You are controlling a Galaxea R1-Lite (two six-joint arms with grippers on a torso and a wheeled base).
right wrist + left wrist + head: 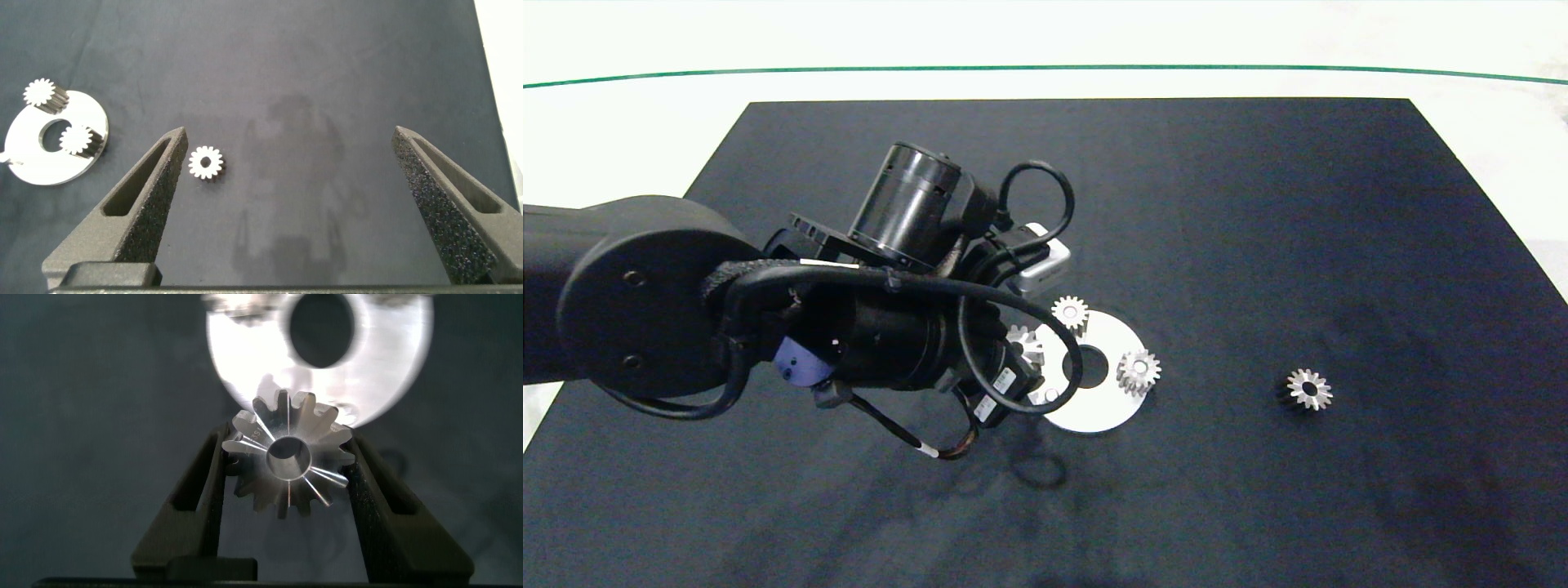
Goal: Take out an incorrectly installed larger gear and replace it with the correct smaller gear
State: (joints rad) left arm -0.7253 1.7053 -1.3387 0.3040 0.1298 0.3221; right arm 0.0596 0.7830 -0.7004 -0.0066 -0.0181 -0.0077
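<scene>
The larger gear point(304, 425), silver with blunt teeth, sits between the fingers of my left gripper point(288, 449), which is shut on it. In the head view this gear point(1027, 341) is over the left edge of the round silver plate point(1104, 410), half hidden under the left arm. It hangs above the plate. The smaller gear point(1309, 389) lies alone on the black mat to the right of the plate. My right gripper point(290, 155) stands open high above the mat, with the smaller gear point(206, 162) below it near one finger.
Two more short-toothed silver gears point(1070, 312) point(1138, 371) stand on the plate around its centre hole. The black mat point(1258, 204) covers most of the white table. A green line runs across the far side.
</scene>
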